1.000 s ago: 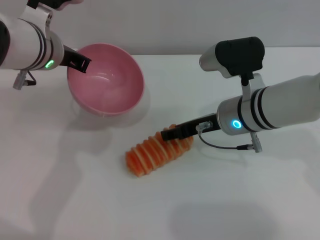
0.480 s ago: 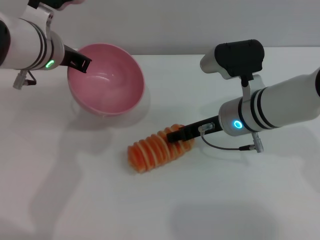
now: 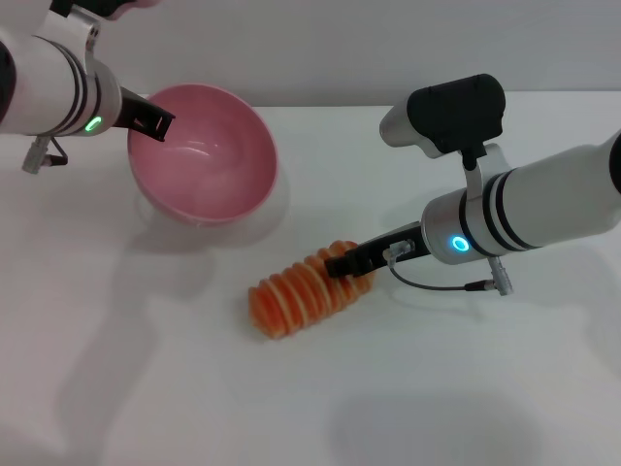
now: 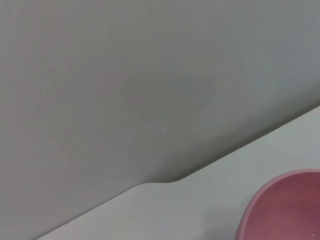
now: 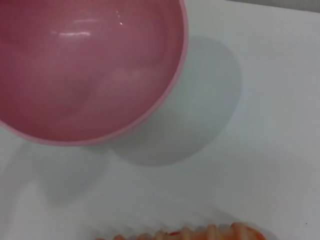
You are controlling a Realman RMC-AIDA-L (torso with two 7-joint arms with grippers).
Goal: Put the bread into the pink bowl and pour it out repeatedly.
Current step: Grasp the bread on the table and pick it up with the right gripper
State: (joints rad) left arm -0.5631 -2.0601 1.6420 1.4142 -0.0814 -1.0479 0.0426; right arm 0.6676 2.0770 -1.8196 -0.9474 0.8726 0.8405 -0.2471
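While the pink bowl [image 3: 204, 153] hangs tipped in the left hand [image 3: 153, 120], its mouth tilted toward the camera and the middle of the surface [image 3: 146, 369], there is nothing inside it: the smooth glossy interior shows only highlights, and the right wrist view confirms a bare inner wall [image 5: 85, 65]. The left hand is clamped on the bowl's rim at the far-left side, dark fingers closed over the edge. Down on the white surface lies the bread [image 3: 309, 288], striped side up, stretched diagonally, well outside the bowl and near its shadow. The right hand [image 3: 343, 264] is right at the loaf's far-right end, dark fingertips touching or pressing into it; how wide they are spread, I cannot tell, since they merge into one dark shape over the orange ridges. In the left wrist view only a pink slice of the bowl's rim [image 4: 280, 205] shows against the surface and the grey wall [image 4: 125, 75].
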